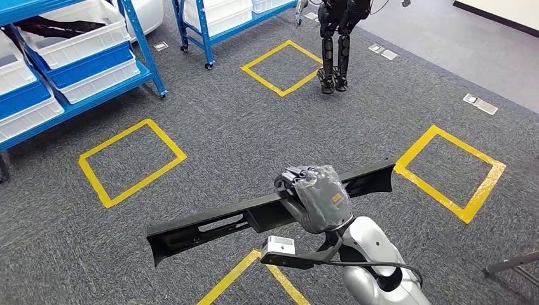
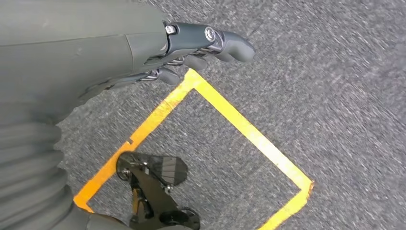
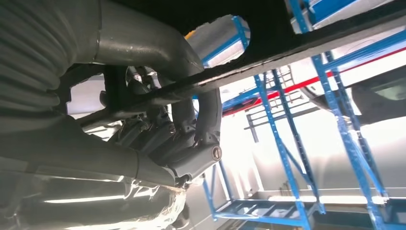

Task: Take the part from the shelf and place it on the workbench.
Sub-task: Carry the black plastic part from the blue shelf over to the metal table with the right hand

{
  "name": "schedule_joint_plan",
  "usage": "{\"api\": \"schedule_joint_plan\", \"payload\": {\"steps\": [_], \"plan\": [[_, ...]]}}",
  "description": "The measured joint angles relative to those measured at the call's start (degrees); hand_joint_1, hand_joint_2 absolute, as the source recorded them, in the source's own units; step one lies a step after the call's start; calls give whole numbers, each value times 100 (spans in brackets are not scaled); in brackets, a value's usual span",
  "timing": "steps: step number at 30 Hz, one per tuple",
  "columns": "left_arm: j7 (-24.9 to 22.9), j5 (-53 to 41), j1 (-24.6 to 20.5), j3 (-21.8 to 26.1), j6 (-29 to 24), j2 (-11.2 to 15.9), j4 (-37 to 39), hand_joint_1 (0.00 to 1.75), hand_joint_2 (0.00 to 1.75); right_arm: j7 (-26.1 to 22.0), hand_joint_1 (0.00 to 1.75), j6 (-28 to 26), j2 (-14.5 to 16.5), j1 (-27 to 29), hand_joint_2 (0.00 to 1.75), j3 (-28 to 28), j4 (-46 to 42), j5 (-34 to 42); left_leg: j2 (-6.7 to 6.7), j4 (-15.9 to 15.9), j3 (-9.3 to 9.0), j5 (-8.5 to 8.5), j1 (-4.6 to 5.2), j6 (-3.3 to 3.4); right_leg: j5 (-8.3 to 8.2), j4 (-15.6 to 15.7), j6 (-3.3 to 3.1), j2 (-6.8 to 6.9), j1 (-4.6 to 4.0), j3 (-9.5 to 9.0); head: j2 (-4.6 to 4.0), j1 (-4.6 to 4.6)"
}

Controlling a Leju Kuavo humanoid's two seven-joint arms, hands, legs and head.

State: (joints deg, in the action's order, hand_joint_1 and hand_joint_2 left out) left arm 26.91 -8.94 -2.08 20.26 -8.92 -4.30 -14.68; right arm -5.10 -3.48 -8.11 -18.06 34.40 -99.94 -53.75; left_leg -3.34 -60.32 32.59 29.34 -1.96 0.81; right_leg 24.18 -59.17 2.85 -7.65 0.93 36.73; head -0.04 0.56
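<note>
A long black plastic part (image 1: 210, 225) with slots along it is carried level above the grey carpet in the head view. My right hand (image 1: 318, 194) grips it near its middle, fingers wrapped over the top edge. In the right wrist view, the dark fingers (image 3: 182, 139) curl around the part's thin edge (image 3: 287, 43). My left hand (image 2: 143, 52) hangs over the floor, its fingers (image 2: 230, 45) loosely extended with nothing in them.
A blue shelf (image 1: 143, 47) with white and blue bins stands at the far left, with a second shelf (image 1: 203, 32) behind it. Yellow taped squares (image 1: 114, 138) mark the carpet. Another humanoid robot (image 1: 335, 44) stands at the back. A dark stand leg (image 1: 508, 262) is at the lower right.
</note>
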Motion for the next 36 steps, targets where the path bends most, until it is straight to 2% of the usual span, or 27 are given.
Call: {"api": "schedule_joint_plan", "payload": {"steps": [2,4,6,7,8,9,10,11,12,13,14,15,16,17,19,21,22,23,24,26,28,30,31,33,34,35,36], "plan": [[0,1,-14,2,1,-2,0,0,175,1,169,0,-9,3,175,-20,-17,1,154,54,2,-62,8,109,101,-218,27,273,3,151,0,-22],[1,1,-9,5,2,4,1,0,175,1,169,0,-11,4,175,-28,-30,2,325,72,13,-84,22,164,410,-876,13,625,9,463,0,-58],[1,1,1,11,2,8,1,0,175,1,169,0,-14,19,175,-28,-32,2,501,69,25,-86,40,169,657,-1538,44,692,24,741,0,-73],[0,0,1,13,3,7,1,0,175,2,169,0,-19,29,175,-28,-32,2,583,69,28,-85,45,168,675,-1622,81,700,29,744,0,-76],[0,-1,-2,14,6,6,1,0,175,2,169,-1,-24,36,175,-29,-37,2,662,68,27,-83,46,165,613,-1458,129,723,35,620,0,-78],[0,-2,-5,14,10,4,1,0,175,3,169,-1,-28,41,175,-32,-46,1,736,68,21,-79,46,157,498,-1085,173,792,39,386,0,-79],[0,-4,-10,14,14,5,1,0,175,3,169,-2,-29,41,175,-40,-64,1,800,67,12,-72,54,144,395,-652,186,943,35,135,0,-84],[1,-5,-12,15,18,5,1,0,175,3,169,-3,-29,39,175,-49,-86,0,860,66,3,-62,70,118,306,-291,172,1085,4,-80,0,-85],[-1,-6,-12,19,22,8,1,0,175,4,169,-3,-30,37,175,-60,-109,0,912,65,-8,-53,89,87,254,-73,122,1183,-27,-201,0,-81],[-3,-7,-11,23,25,11,1,0,175,5,169,-4,-32,40,175,-70,-128,0,966,67,-21,-46,107,56,238,-1,59,1219,-62,-230,0,-74],[-5,-11,-11,27,28,10,1,0,175,7,169,-4,-34,48,175,-79,-139,0,1027,75,-37,-43,114,26,217,1,9,1153,-92,-223,0,-65],[-8,-22,-14,31,33,8,1,0,175,9,169,-4,-39,59,175,-87,-150,-1,1055,77,-46,-33,105,-7,196,13,-48,1076,-63,-210,0,-58],[-8,-37,-18,36,37,9,1,0,175,10,169,-4,-42,70,175,-95,-161,-1,994,50,-44,5,87,-34,178,30,-89,1006,-29,-210,0,-44],[-3,-54,-20,44,39,10,1,0,175,14,169,-4,-42,75,175,-101,-172,-3,856,-56,-5,99,70,-55,156,47,-149,940,8,-213,0,-32],[28,-75,-8,64,30,17,2,0,175,21,169,-3,-24,83,175,-103,-189,-10,488,-615,235,445,50,-69,131,63,-247,805,42,-218,0,8],[115,-54,11,105,4,16,-2,0,175,27,169,10,-7,102,175,-101,-189,-20,335,-1307,572,730,50,-69,127,61,-289,650,21,-213,0,25],[185,-9,12,149,-5,16,-16,0,175,31,169,23,-5,114,175,-100,-189,-26,320,-1454,660,726,48,-70,125,57,-288,564,15,-213,0,25],[269,51,9,213,-4,15,-49,0,175,33,169,41,-5,122,175,-100,-190,-30,313,-1382,643,603,42,-68,125,49,-287,477,12,-215,0,27],[347,111,2,291,8,15,-102,0,175,37,169,59,-3,126,175,-101,-192,-35,288,-1110,528,397,31,-66,125,35,-284,392,14,-217,0,26],[443,178,-20,468,43,14,-260,0,175,40,169,82,1,120,175,-103,-201,-40,12,-413,217,59,-15,-64,128,-24,-266,244,4,-183,0,23],[440,204,-39,639,74,7,-447,0,175,39,169,94,8,105,175,-107,-210,-44,-210,-93,97,-25,-21,-54,110,-59,-202,120,-8,-105,0,15],[387,230,-59,805,90,-15,-616,0,175,34,169,101,12,100,175,-112,-222,-44,-100,-53,103,-49,13,-3,61,-27,-100,-20,-17,-30,0,14],[355,236,-69,880,92,-30,-682,0,175,32,169,100,9,104,175,-118,-230,-43,-17,-19,90,-74,19,37,54,-36,-64,-2,-18,3,0,14],[298,224,-76,1007,86,-49,-763,0,175,32,169,99,2,98,175,-136,-242,-40,158,51,64,-118,11,124,182,-322,-54,278,-46,172,0,-19],[267,205,-66,1064,78,-48,-782,0,175,32,169,98,1,98,175,-146,-245,-39,248,62,59,-125,24,150,318,-640,-69,475,-36,320,0,-38],[235,174,-49,1116,60,-48,-790,0,175,32,169,98,0,100,175,-155,-248,-37,338,66,60,-124,40,167,470,-1018,-79,601,-35,508,0,-58],[204,141,-29,1161,37,-47,-788,0,175,32,169,98,-3,115,175,-160,-248,-36,430,66,62,-122,58,173,584,-1351,-72,656,-21,669,0,-68]]}}
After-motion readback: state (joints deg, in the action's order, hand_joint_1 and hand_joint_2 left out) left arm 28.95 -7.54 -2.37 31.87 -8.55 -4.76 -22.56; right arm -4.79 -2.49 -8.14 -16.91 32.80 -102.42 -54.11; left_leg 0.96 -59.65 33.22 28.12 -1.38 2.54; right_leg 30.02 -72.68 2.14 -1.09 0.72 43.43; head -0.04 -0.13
